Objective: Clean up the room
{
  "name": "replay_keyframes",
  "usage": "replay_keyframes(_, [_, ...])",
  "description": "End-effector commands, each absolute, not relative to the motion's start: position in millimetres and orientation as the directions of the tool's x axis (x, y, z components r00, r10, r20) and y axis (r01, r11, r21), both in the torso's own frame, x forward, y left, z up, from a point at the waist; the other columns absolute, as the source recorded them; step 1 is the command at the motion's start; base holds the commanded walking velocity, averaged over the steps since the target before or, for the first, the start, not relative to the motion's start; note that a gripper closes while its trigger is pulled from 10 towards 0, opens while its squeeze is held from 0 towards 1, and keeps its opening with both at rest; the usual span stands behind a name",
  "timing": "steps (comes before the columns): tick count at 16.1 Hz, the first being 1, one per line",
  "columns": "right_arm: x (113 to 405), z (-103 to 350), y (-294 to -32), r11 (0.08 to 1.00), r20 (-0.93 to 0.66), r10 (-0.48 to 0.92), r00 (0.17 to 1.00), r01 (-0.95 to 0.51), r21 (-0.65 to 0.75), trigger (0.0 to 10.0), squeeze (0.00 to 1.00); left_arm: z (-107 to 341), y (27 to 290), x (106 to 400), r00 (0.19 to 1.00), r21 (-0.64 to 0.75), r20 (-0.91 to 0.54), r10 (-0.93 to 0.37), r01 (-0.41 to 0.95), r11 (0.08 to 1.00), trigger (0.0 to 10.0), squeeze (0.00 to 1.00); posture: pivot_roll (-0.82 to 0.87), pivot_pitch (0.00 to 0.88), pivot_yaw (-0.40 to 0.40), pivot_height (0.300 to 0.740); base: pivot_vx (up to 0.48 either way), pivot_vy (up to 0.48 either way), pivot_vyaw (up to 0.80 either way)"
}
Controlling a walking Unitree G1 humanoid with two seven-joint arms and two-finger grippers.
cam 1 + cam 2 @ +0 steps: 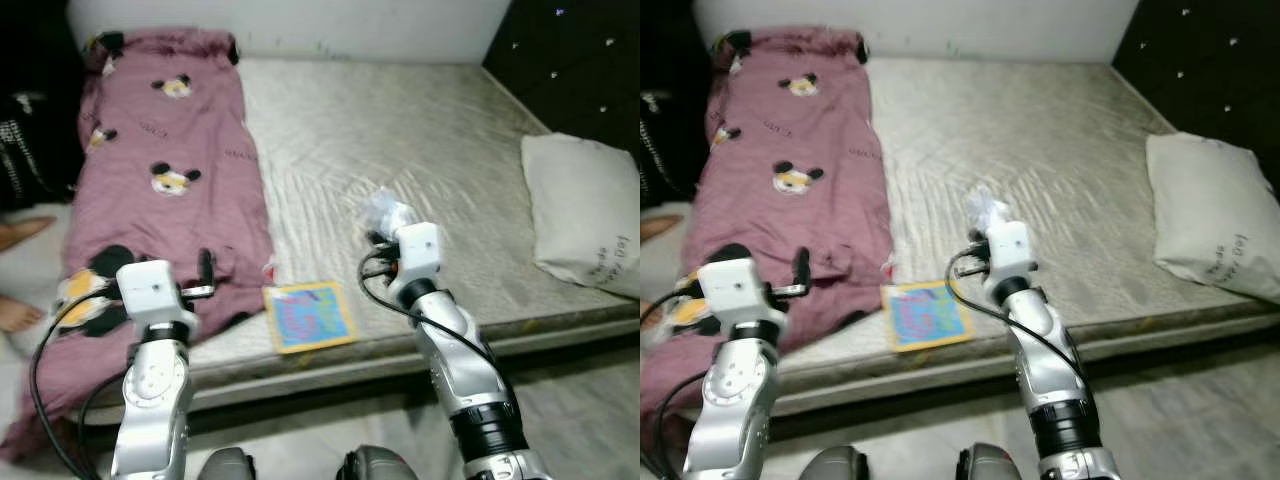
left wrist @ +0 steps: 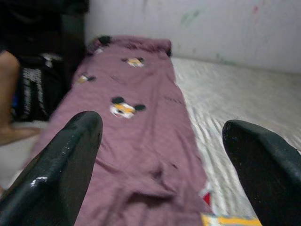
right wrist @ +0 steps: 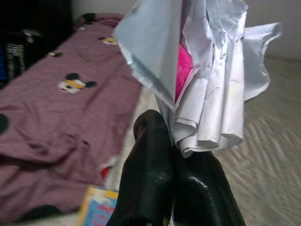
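My right gripper (image 1: 382,232) is shut on a crumpled white paper wrapper (image 3: 211,94) with a pink patch inside, held above the middle of the bare mattress (image 1: 420,150). Both fingers (image 3: 150,179) press together under the wrapper. My left gripper (image 1: 207,268) is open with nothing between its fingers (image 2: 61,165), hovering over the near end of a mauve blanket (image 1: 165,180) printed with cartoon mice. A colourful booklet (image 1: 308,316) lies flat on the mattress near its front edge, between the two arms.
A white pillow (image 1: 585,215) lies at the bed's right end against a dark tufted headboard (image 1: 580,60). A person's bare feet (image 1: 20,300) and dark clothing (image 1: 25,120) are at the left beside the bed. Grey floor runs along the bed's front edge.
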State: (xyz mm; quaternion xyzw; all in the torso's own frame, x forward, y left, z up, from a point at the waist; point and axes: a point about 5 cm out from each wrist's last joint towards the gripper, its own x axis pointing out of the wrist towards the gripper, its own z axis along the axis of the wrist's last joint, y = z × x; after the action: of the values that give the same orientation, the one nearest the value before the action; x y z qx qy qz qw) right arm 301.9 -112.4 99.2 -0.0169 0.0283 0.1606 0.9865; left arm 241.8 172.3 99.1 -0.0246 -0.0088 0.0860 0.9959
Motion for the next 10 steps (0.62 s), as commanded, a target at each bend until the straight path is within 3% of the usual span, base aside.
replay_keyframes(1, [301.8,97.4,-123.8,0.957,-0.073,0.286,0.956,-0.289,-0.033,10.0,0.0,98.1,164.4,242.4,0.988,-0.066,0.004,0.155,-0.155,0.986,10.0,0.0,0.0,0.045,-0.077,0.74,0.0,0.48,0.0])
replay_keyframes(8, [303.6,98.8,-119.8,0.95,-0.062,0.305,0.95,-0.308,-0.057,10.0,0.0,98.4,165.3,244.0,0.987,-0.057,0.007,0.159,-0.159,0.986,10.0,0.0,0.01,0.044,-0.077,0.74,0.0,0.48,0.0])
replay_keyframes(10, [303.4,103.3,-116.0,0.939,-0.035,0.336,0.941,-0.338,-0.066,10.0,0.0,100.2,165.2,245.1,0.987,-0.047,0.015,0.158,-0.158,0.986,10.0,0.0,0.01,0.057,-0.076,0.74,0.0,0.122,0.27])
